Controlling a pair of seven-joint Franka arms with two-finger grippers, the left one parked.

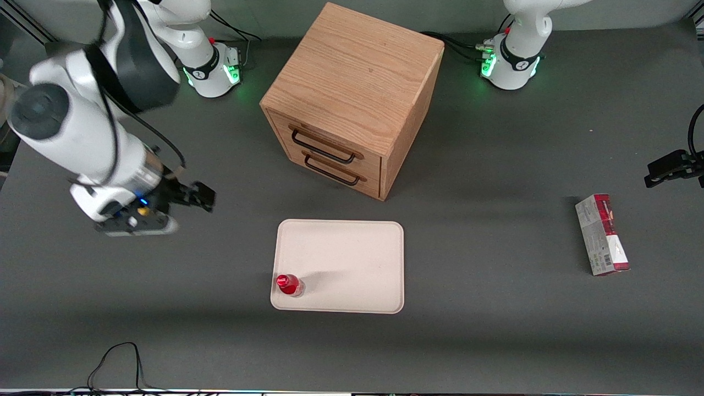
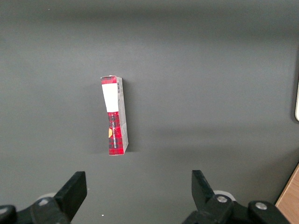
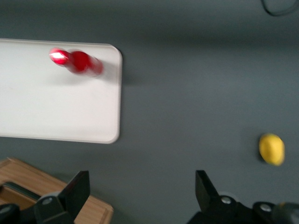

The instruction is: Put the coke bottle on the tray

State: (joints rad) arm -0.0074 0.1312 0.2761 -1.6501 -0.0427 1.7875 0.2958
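Coke bottle [image 1: 288, 285] stands upright on the tray [image 1: 352, 258], in the tray corner nearest the front camera on the working arm's side. End effector [image 1: 204, 197] hangs above bare desk [image 1: 495, 330] toward the working arm's end, well apart from the tray, fingers [image 3: 75, 191] spread wide, holding nothing. Wooden cabinet [image 1: 352, 99] sits farther from the camera than the tray. Red-and-grey carton [image 1: 602, 234] lies toward the parked arm's end. Small yellow object [image 3: 271, 149] on the desk near the end effector.

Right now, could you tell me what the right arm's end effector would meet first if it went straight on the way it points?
Probably only bare table. The open end effector points down at the grey surface beside the tray, away from the coke bottle on it. Its height is hard to judge.
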